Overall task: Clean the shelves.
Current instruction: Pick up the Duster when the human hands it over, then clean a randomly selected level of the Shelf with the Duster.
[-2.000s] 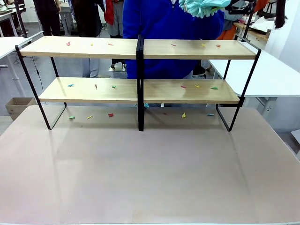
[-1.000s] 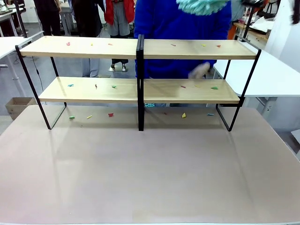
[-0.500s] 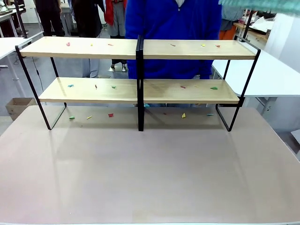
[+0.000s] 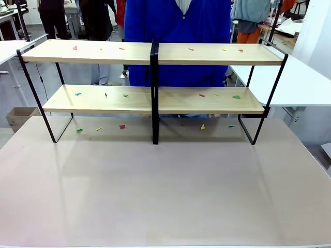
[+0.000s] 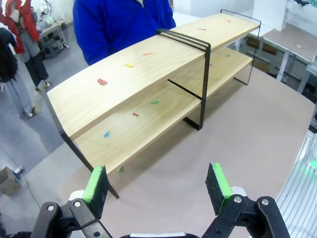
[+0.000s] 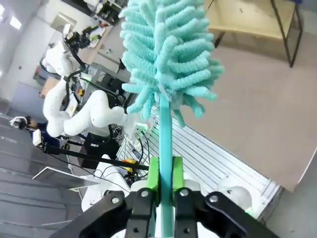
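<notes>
Shelves (image 4: 93,52) on table (image 4: 165,196), person (image 4: 178,31) just behind; coloured scraps (image 4: 77,94) on both boards. Right gripper (image 6: 165,174) pinched duster (image 6: 166,54) handle, well off shelves; left gripper (image 5: 157,188) jaws spread, empty, facing shelves. Risks: handle twisting in pinch during sweep; head snagging shelves' centre post (image 4: 154,88), flicking scraps toward person.

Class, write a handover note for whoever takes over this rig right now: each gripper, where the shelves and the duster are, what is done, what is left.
The left gripper is open and empty, above the table off one end of the shelves.
The right gripper is shut on the handle of the teal duster, held clear of the shelves.
The shelves stand at the table's far side, with a person in blue behind them.
Done: no cleaning shows; coloured scraps lie on both boards and on the table beneath.
Left: dust both boards.
</notes>
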Controlling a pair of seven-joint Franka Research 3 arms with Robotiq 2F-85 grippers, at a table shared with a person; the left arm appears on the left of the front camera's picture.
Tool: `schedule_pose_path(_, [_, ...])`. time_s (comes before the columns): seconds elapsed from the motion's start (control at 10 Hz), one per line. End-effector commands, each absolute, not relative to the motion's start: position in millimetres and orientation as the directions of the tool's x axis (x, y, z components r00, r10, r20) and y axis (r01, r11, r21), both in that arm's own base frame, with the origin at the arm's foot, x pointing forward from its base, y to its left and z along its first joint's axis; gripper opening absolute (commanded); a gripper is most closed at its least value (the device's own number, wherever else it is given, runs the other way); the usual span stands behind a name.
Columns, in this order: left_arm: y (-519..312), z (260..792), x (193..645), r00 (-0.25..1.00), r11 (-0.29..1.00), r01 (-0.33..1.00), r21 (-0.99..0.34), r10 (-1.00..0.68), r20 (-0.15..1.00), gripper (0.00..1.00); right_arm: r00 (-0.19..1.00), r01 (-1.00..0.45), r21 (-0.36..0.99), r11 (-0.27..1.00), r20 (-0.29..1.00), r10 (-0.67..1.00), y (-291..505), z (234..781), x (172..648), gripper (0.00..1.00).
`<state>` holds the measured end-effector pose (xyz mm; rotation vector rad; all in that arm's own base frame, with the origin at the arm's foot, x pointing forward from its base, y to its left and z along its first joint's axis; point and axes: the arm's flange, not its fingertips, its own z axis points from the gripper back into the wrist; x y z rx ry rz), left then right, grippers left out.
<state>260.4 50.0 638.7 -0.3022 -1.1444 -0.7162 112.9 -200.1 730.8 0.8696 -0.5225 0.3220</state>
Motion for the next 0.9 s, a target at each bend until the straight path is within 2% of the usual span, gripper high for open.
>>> schedule_pose_path(0.0, [50.4,637.1,261.7,0.227,0.743,0.657,0.129,-0.358,0.905,1.0,0.838,-0.463,0.629,0.625,0.54,0.078,-179.8,749.4,112.5,0.0])
schedule_pose_path(0.8, [50.4,637.1,261.7,0.227,0.743,0.657,0.129,-0.358,0.905,1.0,0.838,-0.463,0.629,0.625,0.54,0.078,-179.8,749.4,112.5,0.0])
